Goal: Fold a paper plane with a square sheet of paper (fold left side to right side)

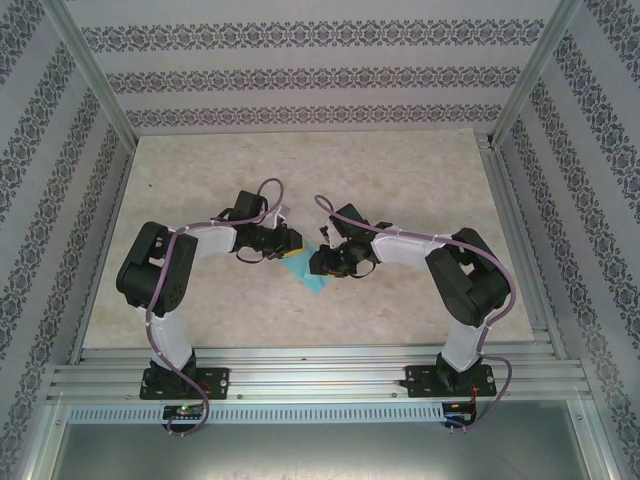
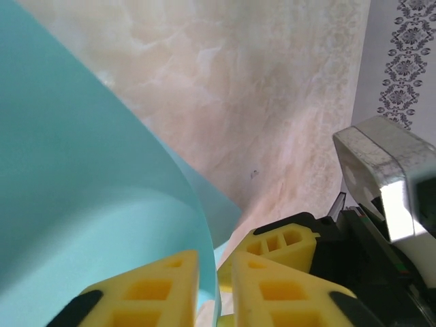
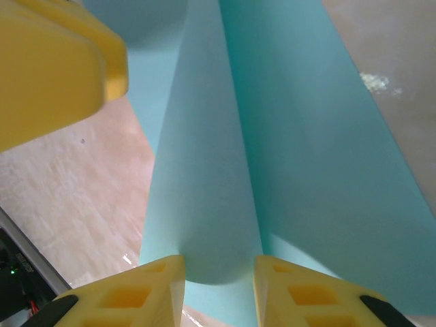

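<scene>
From the top external view, both arms reach in to the middle of the table [image 1: 300, 170]. The left gripper [image 1: 285, 248] and right gripper [image 1: 322, 262] are nearly nose to nose, and the square sheet of paper [image 1: 315, 282] is a small turquoise patch under and just nearer than them. At this size I can't read either claw. On the left wrist camera, the sheet [image 2: 82, 191] rises as a broad curved wall on the left, and its thin edge drops into the narrow slot of the left gripper [image 2: 208, 276]. The fingers there are barely apart, and I can't tell whether they pinch the paper or just flank it. The right claw's yellow finger [image 2: 283, 240] sits just beyond. On the right wrist camera, the paper [image 3: 300, 150] is rolled over into a soft, uncreased ridge. Its long axis runs straight ahead from the right gripper [image 3: 218, 272], whose fingers straddle the rounded near end. They are apart, and I can't tell whether they press it. A left-claw finger [image 3: 61, 68] hangs at upper left. I judge the right claw is the one lined up to flatten that ridge.
</scene>
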`<action>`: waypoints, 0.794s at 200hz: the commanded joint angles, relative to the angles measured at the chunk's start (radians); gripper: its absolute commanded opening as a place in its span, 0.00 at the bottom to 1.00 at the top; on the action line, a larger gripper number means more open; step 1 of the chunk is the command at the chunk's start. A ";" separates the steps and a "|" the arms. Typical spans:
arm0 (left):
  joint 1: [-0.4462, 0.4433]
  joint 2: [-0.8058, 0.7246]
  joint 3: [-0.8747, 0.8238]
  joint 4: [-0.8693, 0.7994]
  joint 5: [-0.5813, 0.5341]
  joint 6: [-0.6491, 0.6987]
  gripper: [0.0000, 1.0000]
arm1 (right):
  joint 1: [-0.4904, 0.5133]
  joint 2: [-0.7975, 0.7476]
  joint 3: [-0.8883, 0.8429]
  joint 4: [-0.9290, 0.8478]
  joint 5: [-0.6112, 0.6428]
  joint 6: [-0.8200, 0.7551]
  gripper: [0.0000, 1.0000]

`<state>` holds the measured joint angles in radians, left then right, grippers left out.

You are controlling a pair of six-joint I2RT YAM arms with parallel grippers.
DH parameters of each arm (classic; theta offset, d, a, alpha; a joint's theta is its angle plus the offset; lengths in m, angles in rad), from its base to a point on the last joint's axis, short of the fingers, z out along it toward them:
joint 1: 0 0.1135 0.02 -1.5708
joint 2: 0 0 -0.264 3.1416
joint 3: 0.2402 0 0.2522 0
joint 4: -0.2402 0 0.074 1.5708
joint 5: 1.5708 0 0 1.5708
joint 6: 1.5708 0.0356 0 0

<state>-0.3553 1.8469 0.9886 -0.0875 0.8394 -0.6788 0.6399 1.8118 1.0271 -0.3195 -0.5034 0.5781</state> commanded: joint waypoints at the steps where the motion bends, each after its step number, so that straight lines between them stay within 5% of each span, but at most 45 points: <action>1: 0.023 -0.083 -0.014 -0.048 -0.024 0.037 0.33 | 0.007 0.007 -0.004 0.037 -0.021 0.028 0.33; 38: 0.036 -0.163 -0.090 -0.067 -0.029 0.032 0.37 | 0.006 0.004 -0.005 0.040 -0.026 0.055 0.33; 88: 0.014 -0.201 -0.226 0.032 0.026 -0.029 0.27 | 0.001 0.005 -0.010 0.042 -0.021 0.070 0.33; 159: -0.057 -0.166 -0.290 0.216 0.017 -0.140 0.33 | 0.000 0.003 -0.019 0.047 -0.026 0.081 0.33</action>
<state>-0.3931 1.6699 0.7002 0.0250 0.8513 -0.7761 0.6395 1.8118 1.0180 -0.2939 -0.5114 0.6468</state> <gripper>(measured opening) 0.328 0.328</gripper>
